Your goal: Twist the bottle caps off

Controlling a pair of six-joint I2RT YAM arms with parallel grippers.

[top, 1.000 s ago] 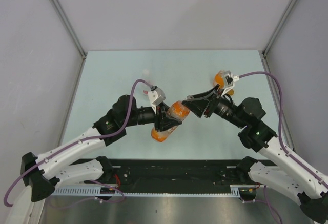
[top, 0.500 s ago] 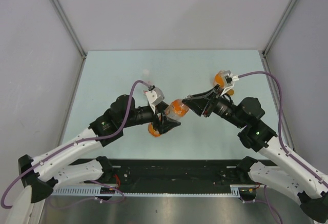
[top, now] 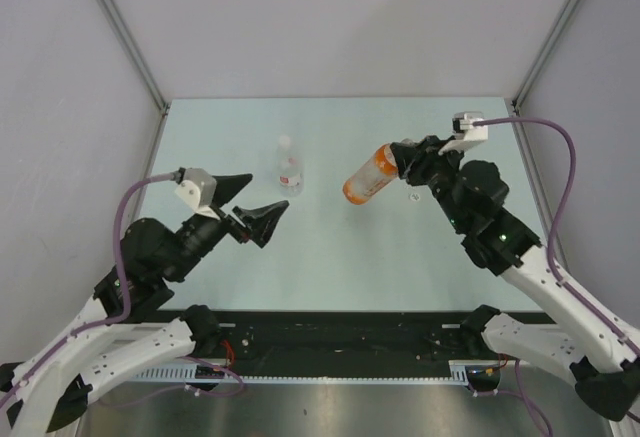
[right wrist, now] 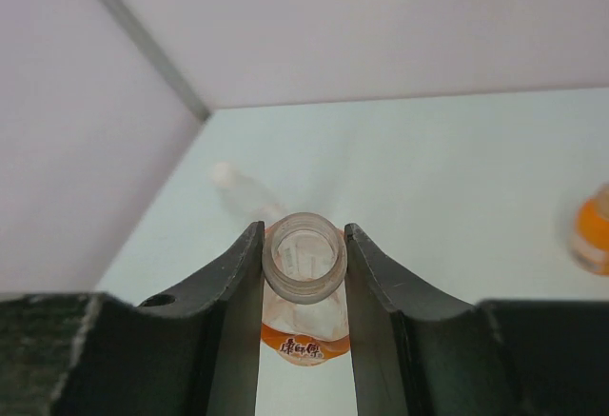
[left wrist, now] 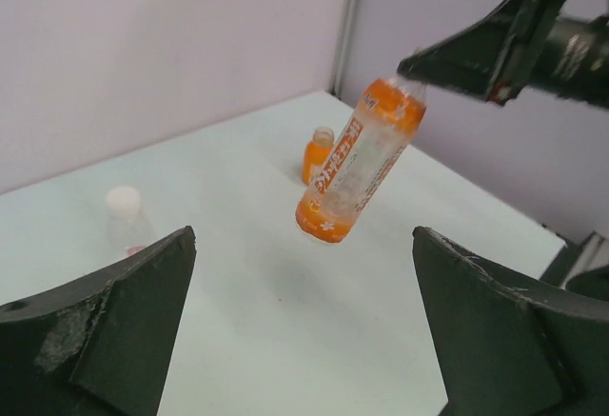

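Observation:
My right gripper (right wrist: pixel 304 245) is shut on the bare neck of the orange-drink bottle (top: pixel 369 176); the mouth (right wrist: pixel 304 249) is open with no cap on it. The bottle (left wrist: pixel 364 161) hangs tilted above the table, base toward the left. Back at the left, my left gripper (top: pixel 269 190) is open and holds nothing, its fingers wide apart in the left wrist view (left wrist: pixel 303 266). The clear bottle (top: pixel 289 171) stands upright with its white cap (top: pixel 285 142) on. The short orange bottle (left wrist: pixel 319 153) stands behind; my right arm hides it from above.
A small pale round thing (top: pixel 413 197), possibly a loose cap, lies on the table (top: pixel 330 257) under my right arm. Grey walls with metal corner posts (top: pixel 125 37) close in the table on three sides.
My left gripper opened, let go of the orange-drink bottle and drew back to the left. The right gripper carried the bottle back and to the right, uncovering the clear bottle.

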